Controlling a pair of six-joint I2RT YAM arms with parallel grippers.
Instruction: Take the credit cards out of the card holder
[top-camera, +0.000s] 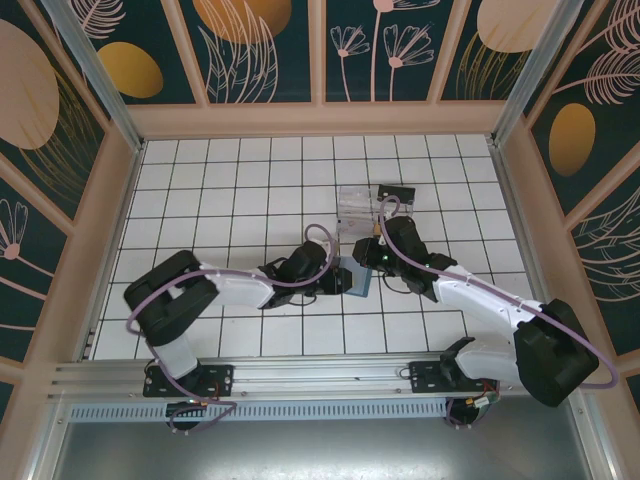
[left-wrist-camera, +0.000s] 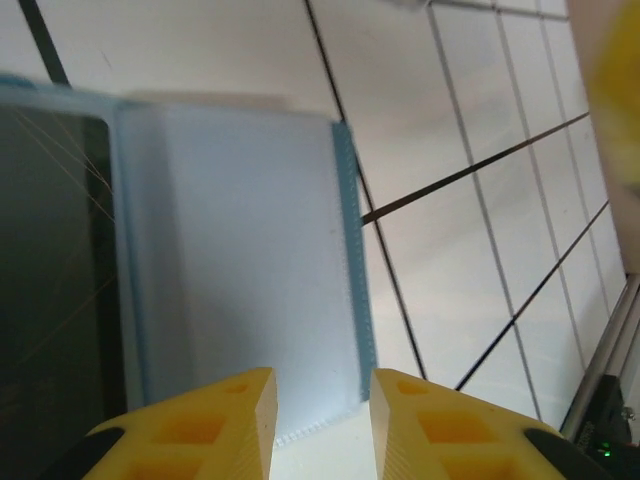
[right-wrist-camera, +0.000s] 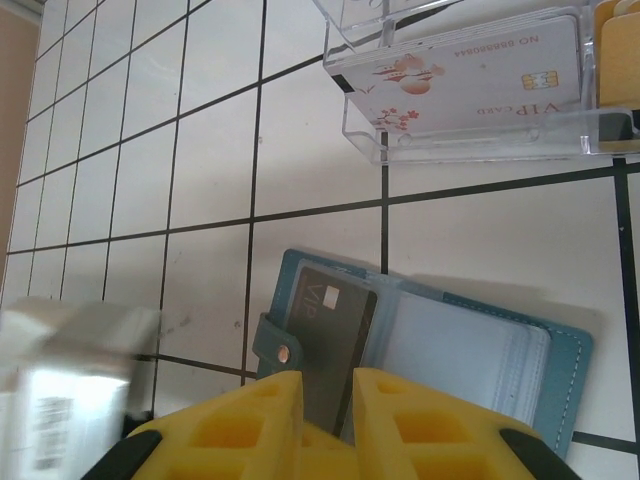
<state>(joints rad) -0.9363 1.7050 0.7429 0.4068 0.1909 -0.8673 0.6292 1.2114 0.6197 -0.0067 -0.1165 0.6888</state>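
Observation:
The teal card holder (right-wrist-camera: 455, 345) lies open on the white tiles, between the two arms at the middle of the floor (top-camera: 358, 281). A dark VIP card (right-wrist-camera: 335, 325) sits in its left panel beside the snap tab. My right gripper (right-wrist-camera: 328, 385) is over that card's near end, jaws a narrow gap apart, and the card runs under both fingers. My left gripper (left-wrist-camera: 322, 385) stands open over the near edge of the holder's clear sleeve (left-wrist-camera: 240, 250), with the dark card (left-wrist-camera: 50, 300) to its left. In the top view the left gripper (top-camera: 340, 281) and right gripper (top-camera: 368, 262) nearly meet at the holder.
A clear plastic box (right-wrist-camera: 400, 140) holding a white VIP card (right-wrist-camera: 460, 85) stands just beyond the holder; in the top view the box (top-camera: 358, 205) has a small black card (top-camera: 397, 193) to its right. Wooden walls ring the tiled floor. A blurred pale shape (right-wrist-camera: 70, 390) sits at the lower left.

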